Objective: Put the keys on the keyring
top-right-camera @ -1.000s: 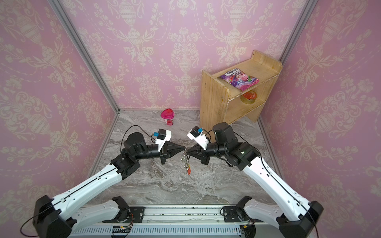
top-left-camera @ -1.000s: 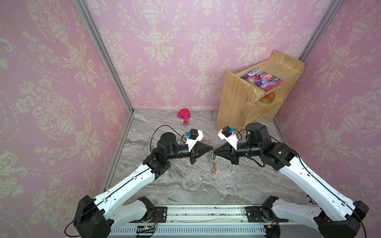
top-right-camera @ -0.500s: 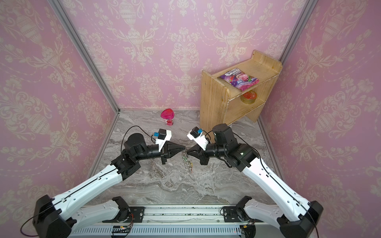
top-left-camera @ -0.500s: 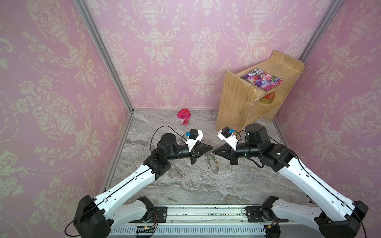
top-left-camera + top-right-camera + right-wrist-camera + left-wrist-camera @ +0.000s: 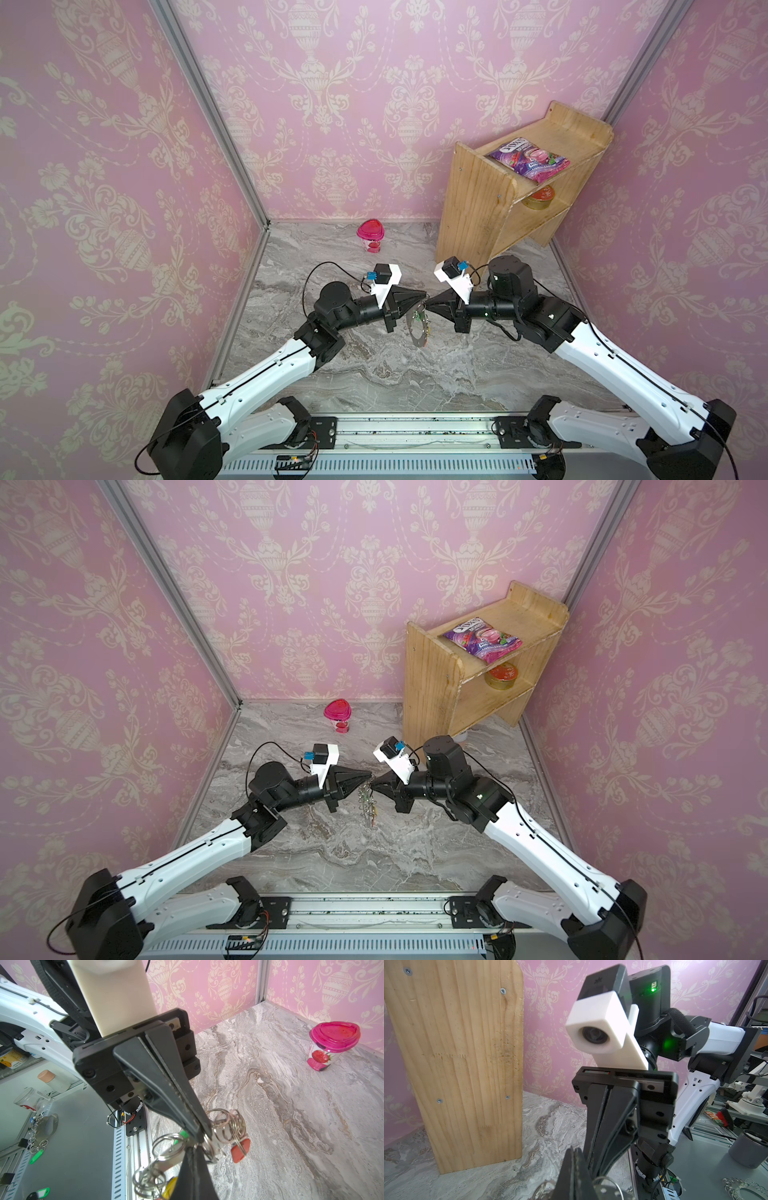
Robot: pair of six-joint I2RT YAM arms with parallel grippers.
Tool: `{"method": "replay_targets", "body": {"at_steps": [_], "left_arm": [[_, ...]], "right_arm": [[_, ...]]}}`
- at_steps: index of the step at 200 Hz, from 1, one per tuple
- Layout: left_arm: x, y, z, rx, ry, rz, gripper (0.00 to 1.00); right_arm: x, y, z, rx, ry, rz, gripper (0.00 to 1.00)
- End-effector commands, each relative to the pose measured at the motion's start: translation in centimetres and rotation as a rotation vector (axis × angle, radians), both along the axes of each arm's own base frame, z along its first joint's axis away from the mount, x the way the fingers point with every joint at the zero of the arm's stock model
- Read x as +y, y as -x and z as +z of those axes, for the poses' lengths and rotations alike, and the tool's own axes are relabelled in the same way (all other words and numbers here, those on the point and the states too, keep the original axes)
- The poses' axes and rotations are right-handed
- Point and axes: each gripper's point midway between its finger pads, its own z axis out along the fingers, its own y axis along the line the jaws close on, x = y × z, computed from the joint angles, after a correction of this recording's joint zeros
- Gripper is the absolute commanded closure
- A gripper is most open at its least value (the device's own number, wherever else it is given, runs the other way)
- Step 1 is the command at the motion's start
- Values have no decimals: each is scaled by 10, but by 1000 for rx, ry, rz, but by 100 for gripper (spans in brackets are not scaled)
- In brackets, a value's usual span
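Marble tabletop [image 5: 374,374] centre: your left tool [image 5: 424,296] and right tool [image 5: 430,303] meet, both pinched together on the keyring [image 5: 417,328] hanging between them. It looks stiff, light and slippery, so grip the plate edge, not the loose rings [image 5: 226,1124]. You cannot make out the black-tagged keys.

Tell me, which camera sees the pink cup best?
The right wrist view: the pink cup is big and close, and its strawberry picture shows. Both top views show it tiny, from above. The left wrist view misses it.
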Motion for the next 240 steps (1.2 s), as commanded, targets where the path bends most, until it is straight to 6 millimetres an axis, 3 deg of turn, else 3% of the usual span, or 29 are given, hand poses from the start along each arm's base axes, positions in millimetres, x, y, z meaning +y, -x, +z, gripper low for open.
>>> {"method": "replay_targets", "body": {"at_steps": [1, 19, 38, 80, 132, 186, 240], "left_arm": [[9, -11, 41, -83, 159, 75, 100], [7, -10, 41, -80, 165, 56, 100], [7, -8, 39, -81, 157, 45, 100], [7, 3, 32, -95, 109, 15, 100], [7, 12, 34, -123, 101, -23, 100], [4, 23, 37, -149, 115, -96, 100], [1, 30, 42, -150, 136, -152, 100]], "right_arm": [[18, 26, -2, 60, -48, 122, 100], [22, 25, -2, 60, -54, 122, 100], [21, 25, -5, 62, -42, 118, 93], [-1, 27, -9, 33, 50, 56, 74], [-25, 26, 4, 11, 65, 15, 69], [-33, 22, 32, -27, -5, 17, 69], [-21, 21, 51, -37, -108, 86, 80]]}}
